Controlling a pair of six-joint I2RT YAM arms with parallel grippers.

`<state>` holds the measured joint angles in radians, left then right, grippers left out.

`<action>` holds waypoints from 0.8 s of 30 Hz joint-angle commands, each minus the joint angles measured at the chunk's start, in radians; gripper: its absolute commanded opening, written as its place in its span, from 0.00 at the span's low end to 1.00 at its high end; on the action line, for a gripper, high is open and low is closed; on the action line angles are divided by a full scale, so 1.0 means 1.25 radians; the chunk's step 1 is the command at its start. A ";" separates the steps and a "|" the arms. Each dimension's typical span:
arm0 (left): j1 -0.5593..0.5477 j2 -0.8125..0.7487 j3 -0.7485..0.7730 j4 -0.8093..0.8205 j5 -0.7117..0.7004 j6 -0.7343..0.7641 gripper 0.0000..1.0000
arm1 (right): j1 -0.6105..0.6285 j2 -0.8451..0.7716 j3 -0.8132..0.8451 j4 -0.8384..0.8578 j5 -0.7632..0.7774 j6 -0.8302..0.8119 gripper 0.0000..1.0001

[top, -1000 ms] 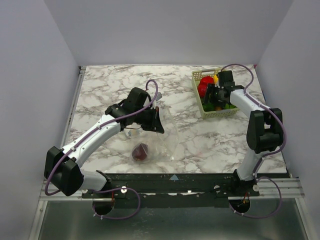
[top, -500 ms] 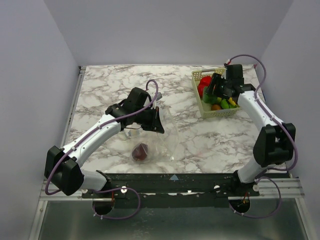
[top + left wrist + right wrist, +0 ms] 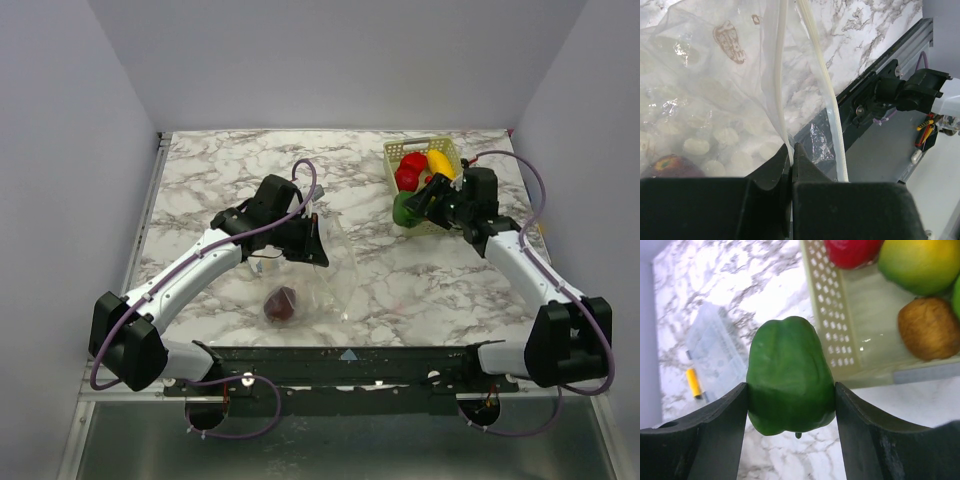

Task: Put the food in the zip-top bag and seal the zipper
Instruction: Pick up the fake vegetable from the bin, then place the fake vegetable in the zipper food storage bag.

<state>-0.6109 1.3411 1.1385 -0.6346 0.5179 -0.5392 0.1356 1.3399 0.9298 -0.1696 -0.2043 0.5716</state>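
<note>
My left gripper (image 3: 314, 243) is shut on one zipper strip (image 3: 781, 80) of the clear zip-top bag (image 3: 325, 275) and holds that mouth edge up off the marble. The other zipper strip (image 3: 826, 95) hangs free to its right. A dark maroon fruit (image 3: 281, 303) lies inside the bag, and it also shows in the left wrist view (image 3: 669, 166). My right gripper (image 3: 412, 206) is shut on a green bell pepper (image 3: 790, 375), held just off the near left corner of the pale green basket (image 3: 447, 222). Red (image 3: 409, 170) and yellow (image 3: 439, 160) food stays in the basket.
In the right wrist view the basket (image 3: 832, 325) holds a red piece (image 3: 852, 250), a yellow-green fruit (image 3: 920, 265) and an orange. A flat clear packet (image 3: 715, 352) with a small yellow piece (image 3: 692, 382) lies on the marble beyond the pepper.
My right arm has come out of the basket with the green pepper and moved toward the near left. The left arm and the bag have not moved.
</note>
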 commanded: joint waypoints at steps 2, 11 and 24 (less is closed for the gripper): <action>-0.003 0.003 0.011 0.013 0.020 0.006 0.00 | -0.002 -0.109 -0.054 0.106 -0.177 0.099 0.02; -0.001 0.008 0.016 0.011 0.019 0.006 0.00 | 0.057 -0.296 -0.177 0.225 -0.377 0.259 0.02; -0.001 0.014 0.018 0.008 0.009 0.007 0.00 | 0.467 -0.301 -0.286 0.248 -0.047 0.303 0.01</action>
<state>-0.6109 1.3628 1.1385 -0.6331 0.5175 -0.5392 0.6636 0.9440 0.6239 0.1333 -0.4240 0.9318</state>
